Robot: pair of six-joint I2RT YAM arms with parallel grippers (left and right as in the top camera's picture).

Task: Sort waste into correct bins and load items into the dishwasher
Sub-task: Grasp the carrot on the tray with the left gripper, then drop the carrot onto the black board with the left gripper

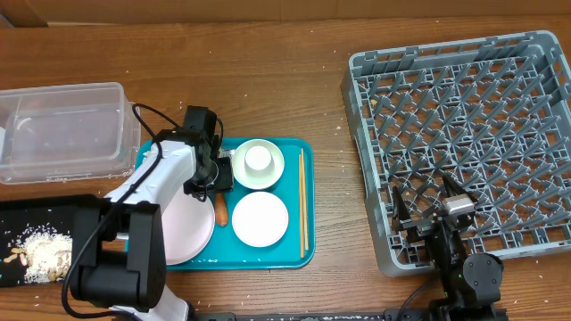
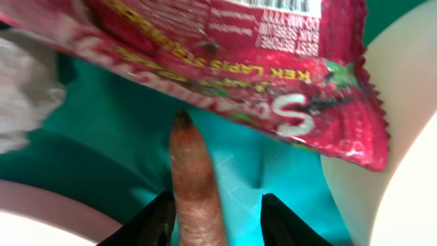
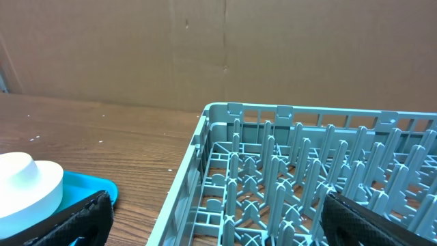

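Note:
In the left wrist view my left gripper (image 2: pixel 218 205) is open, its fingers astride the orange carrot-like stick (image 2: pixel 194 184) lying on the teal tray; the left finger touches the stick. A red snack cake wrapper lies just beyond it, with the crumpled white napkin (image 2: pixel 20 89) at the left. In the overhead view the left gripper (image 1: pixel 211 183) is low over the tray, with the stick's end (image 1: pixel 220 211) showing by the pink plate (image 1: pixel 183 230). My right gripper (image 1: pixel 426 203) is open and empty over the grey dish rack's (image 1: pixel 473 134) front-left corner.
On the teal tray (image 1: pixel 294 259) are a white bowl (image 1: pixel 260 218), a pale bowl (image 1: pixel 239 165) holding a tiny white cup (image 1: pixel 258 159), and chopsticks (image 1: pixel 302 201). A clear tub (image 1: pixel 62 129) stands far left. A black tray (image 1: pixel 18 218) with rice (image 1: pixel 40 245) lies front left.

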